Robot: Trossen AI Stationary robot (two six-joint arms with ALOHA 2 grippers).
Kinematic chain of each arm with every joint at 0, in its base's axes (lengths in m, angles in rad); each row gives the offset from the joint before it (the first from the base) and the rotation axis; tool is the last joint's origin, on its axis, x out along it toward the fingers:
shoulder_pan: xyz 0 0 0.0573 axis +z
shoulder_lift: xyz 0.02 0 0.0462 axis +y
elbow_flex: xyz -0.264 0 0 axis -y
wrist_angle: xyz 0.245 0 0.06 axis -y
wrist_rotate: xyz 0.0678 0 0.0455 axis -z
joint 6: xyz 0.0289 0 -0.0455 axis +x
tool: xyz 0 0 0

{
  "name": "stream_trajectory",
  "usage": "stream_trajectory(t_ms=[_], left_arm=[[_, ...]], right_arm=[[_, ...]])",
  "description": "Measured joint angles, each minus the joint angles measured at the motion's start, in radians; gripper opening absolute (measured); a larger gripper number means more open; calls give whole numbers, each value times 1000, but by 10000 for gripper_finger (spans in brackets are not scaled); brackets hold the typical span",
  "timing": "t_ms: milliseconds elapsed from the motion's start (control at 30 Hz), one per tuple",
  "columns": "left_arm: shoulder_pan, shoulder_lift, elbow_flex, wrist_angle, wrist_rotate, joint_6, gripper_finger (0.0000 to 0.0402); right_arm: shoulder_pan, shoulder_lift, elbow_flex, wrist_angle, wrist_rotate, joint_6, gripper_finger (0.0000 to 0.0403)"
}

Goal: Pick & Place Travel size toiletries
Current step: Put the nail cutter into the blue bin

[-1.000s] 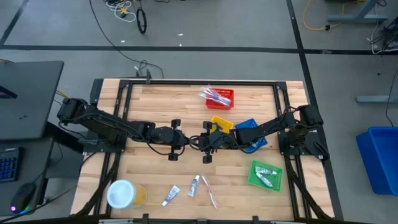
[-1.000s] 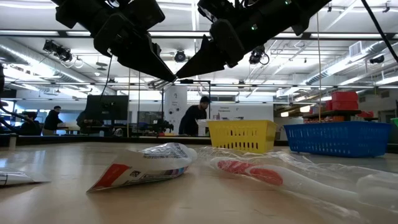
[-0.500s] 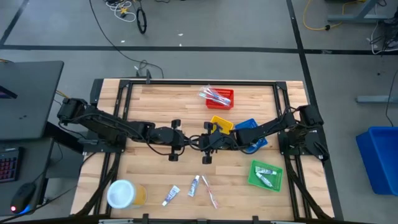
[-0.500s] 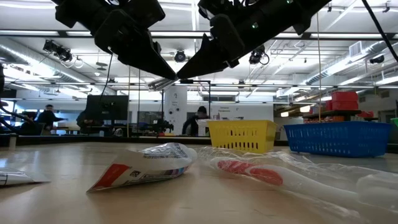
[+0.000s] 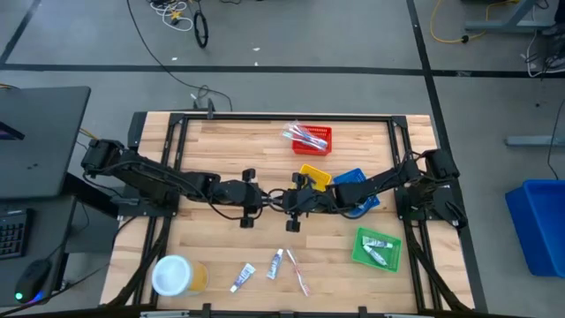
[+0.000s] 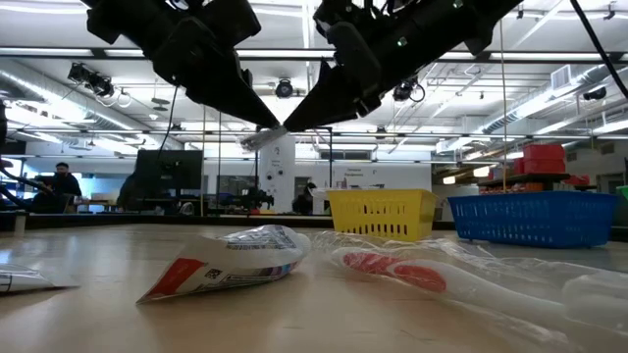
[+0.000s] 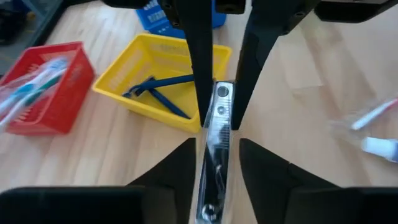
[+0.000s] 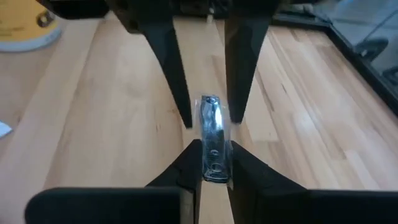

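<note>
Nearby, yellow tray (image 7: 163, 81) holds blue razors (image 7: 158, 92) beside red tray (image 7: 46, 90).

Red tray (image 5: 316, 138), yellow tray (image 5: 315, 175), yellow tub (image 5: 177, 276).

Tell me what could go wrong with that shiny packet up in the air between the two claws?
1. Only the right claw pinches the shiny packet, near one end, so it might slip and drop onto the table.
2. The left claw is open but sits close around the packet; pulling away could bump it loose.
</note>
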Motion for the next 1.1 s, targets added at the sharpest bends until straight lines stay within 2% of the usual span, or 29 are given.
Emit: stream_trajectory(t_ms=[267,467,600,700,900,1000,1100], left_arm=[[0,0,0,-2,-71,-53,178],[0,0,0,-2,-68,-65,179],[0,0,0,-1,-68,-79,177],[0,0,0,0,-69,-79,177],[0,0,0,3,-74,-79,176],[0,0,0,2,-75,-79,176],[0,0,0,3,-75,-79,176]], right_arm=[[16,-20,0,-168,18,123,55],[50,-143,1,-413,125,232,56],[76,-259,1,-675,235,313,56],[88,-353,1,-836,314,495,56],[91,-467,-7,-1179,359,913,57],[89,-477,-47,-1314,333,1077,58],[89,-477,-107,-1317,260,1171,58]])
